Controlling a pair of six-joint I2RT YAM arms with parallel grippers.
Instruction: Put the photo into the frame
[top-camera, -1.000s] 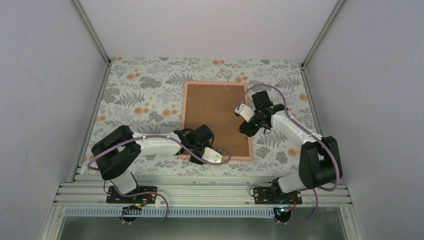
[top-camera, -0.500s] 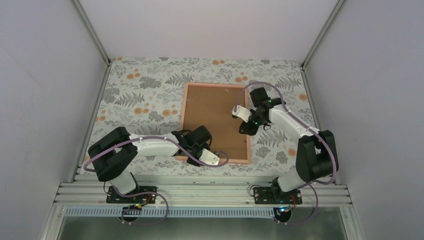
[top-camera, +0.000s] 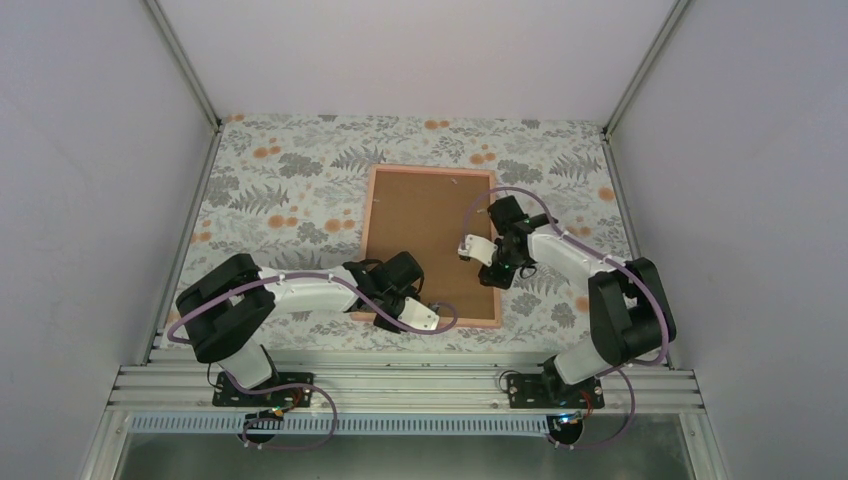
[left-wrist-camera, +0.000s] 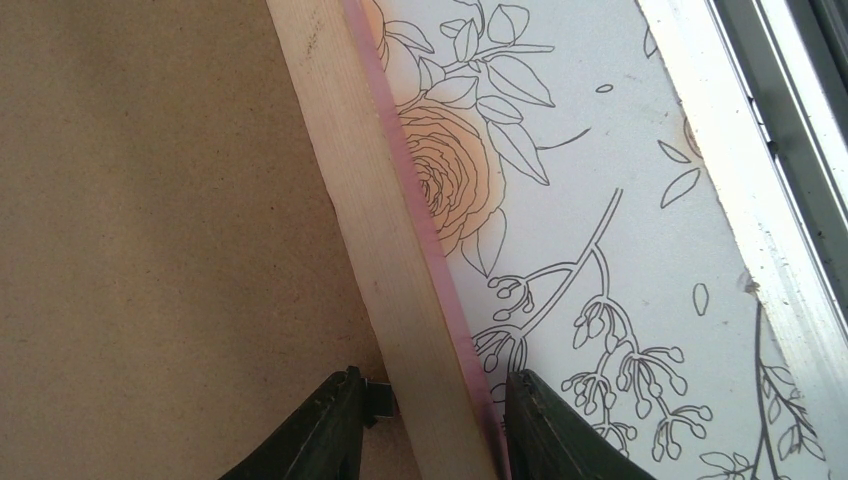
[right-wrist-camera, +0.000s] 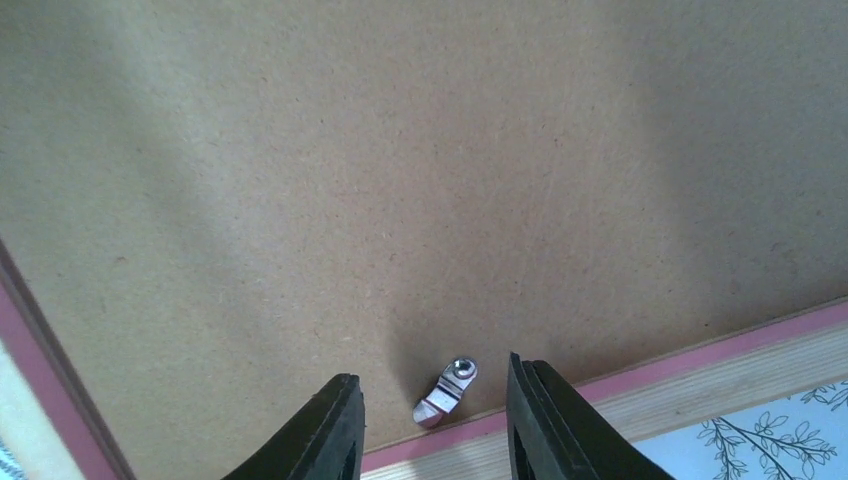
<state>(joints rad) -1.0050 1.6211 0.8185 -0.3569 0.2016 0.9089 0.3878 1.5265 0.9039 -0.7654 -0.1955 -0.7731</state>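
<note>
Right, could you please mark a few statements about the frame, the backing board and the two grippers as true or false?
1. The frame lies flat on the floral cloth with the brown backing board facing up. True.
2. The left gripper has one finger on each side of the frame's near rail. True.
3. The right gripper is clamped on the photo. False: its fingers stand apart over the backing board with a small metal clip between them, and no photo shows.
4. The right gripper is over the frame's far left corner. False: it is near the frame's right edge.
</note>
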